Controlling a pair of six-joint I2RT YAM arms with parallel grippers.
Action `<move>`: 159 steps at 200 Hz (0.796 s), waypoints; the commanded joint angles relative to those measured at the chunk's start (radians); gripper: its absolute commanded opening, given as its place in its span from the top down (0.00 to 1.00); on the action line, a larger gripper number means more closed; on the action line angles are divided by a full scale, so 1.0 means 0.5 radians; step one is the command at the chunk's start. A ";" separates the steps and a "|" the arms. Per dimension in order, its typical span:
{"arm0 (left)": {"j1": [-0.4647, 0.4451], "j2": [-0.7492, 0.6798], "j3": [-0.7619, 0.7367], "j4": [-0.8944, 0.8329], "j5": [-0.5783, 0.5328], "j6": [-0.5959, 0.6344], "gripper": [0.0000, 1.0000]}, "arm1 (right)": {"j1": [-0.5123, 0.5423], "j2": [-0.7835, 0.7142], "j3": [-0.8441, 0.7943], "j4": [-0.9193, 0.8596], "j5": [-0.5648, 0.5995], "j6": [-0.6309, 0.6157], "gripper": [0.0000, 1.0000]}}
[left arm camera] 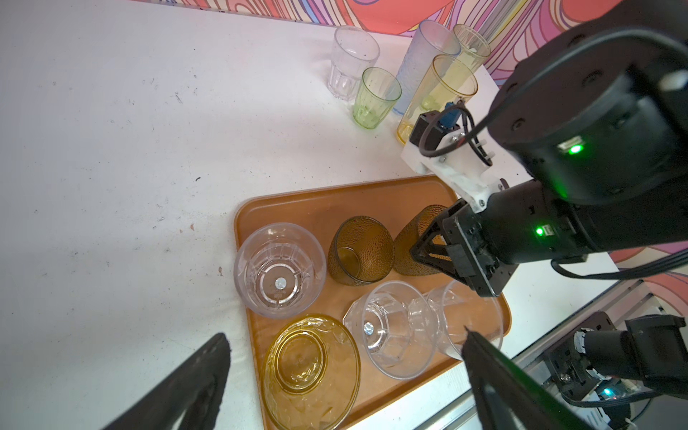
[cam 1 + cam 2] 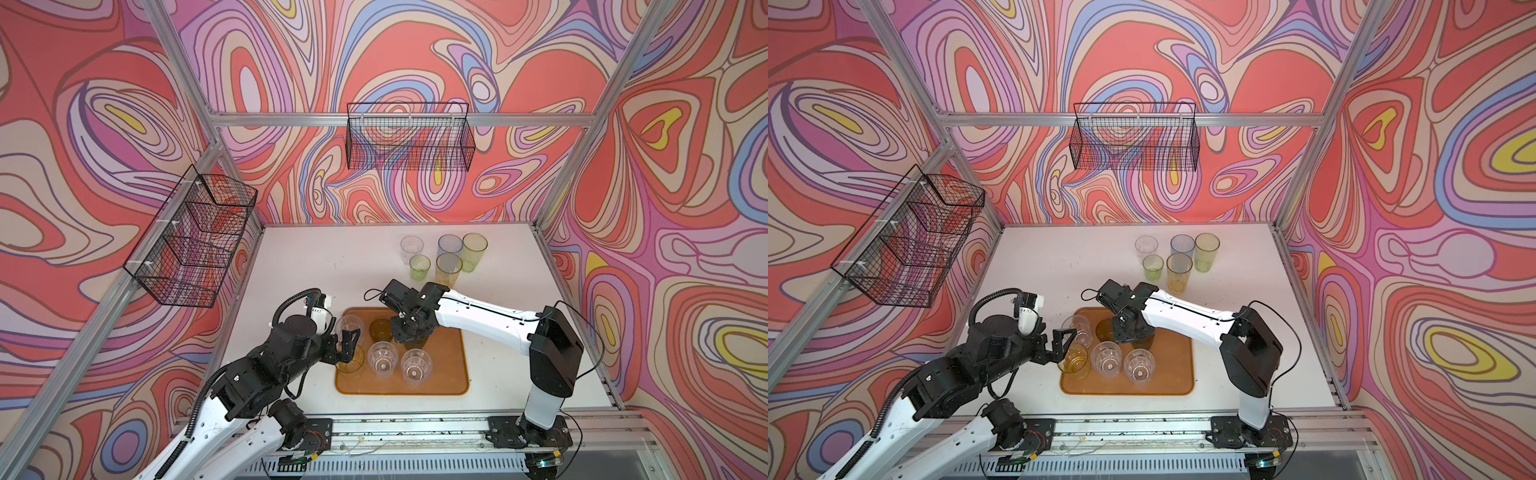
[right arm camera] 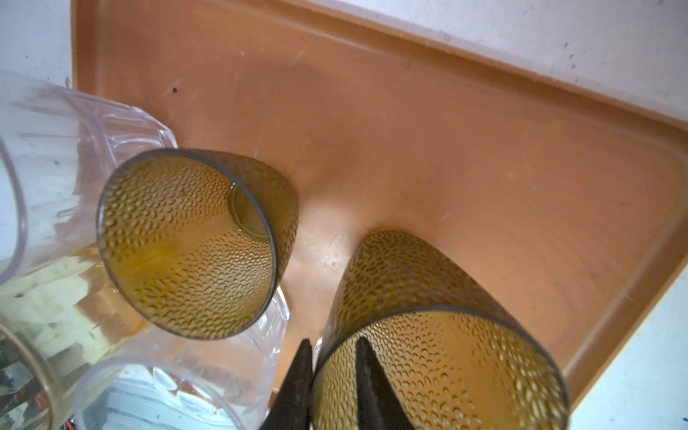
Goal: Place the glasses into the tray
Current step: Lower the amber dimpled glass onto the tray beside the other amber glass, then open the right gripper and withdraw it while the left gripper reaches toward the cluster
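The orange-brown tray [image 2: 449,365] [image 2: 1177,365] holds several glasses. My right gripper [image 2: 409,336] [image 3: 332,340] points down over a dark olive-brown glass [image 3: 428,298] that stands in the tray. Its fingers straddle the glass's rim, one inside and one outside, slightly apart, open. A second olive-brown glass [image 2: 380,328] [image 3: 193,242] stands beside it. My left gripper [image 2: 347,345] [image 1: 344,333] hangs wide open over the amber glass [image 2: 351,361] [image 1: 311,372] at the tray's near left corner, touching nothing. Three clear faceted glasses [image 2: 382,359] are in the tray too.
Five glasses stand at the back of the white table [image 2: 311,266]: a clear one [image 2: 411,248], a green one [image 2: 419,267], a grey-blue one [image 2: 450,247], a yellow-green one [image 2: 474,251] and a yellow one [image 2: 449,268]. Black wire baskets [image 2: 409,137] hang on the walls.
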 commanded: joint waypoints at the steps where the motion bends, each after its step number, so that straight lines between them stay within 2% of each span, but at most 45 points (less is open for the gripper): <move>1: 0.011 -0.032 -0.001 -0.028 0.015 -0.028 0.00 | 0.010 -0.136 0.070 -0.030 0.044 0.017 0.78; 58: 0.013 -0.028 0.021 -0.040 0.059 -0.060 0.00 | 0.009 -0.261 0.074 0.003 0.056 0.061 0.77; 97: 0.011 0.026 0.058 -0.022 0.104 -0.101 0.00 | 0.012 -0.466 0.017 0.052 0.137 0.099 0.75; 118: 0.011 0.087 0.072 0.027 0.171 -0.123 0.00 | 0.009 -0.625 -0.088 0.124 0.150 0.119 0.68; 159: 0.012 0.313 0.121 0.170 0.299 -0.165 0.00 | 0.006 -0.908 -0.320 0.159 0.242 0.171 0.43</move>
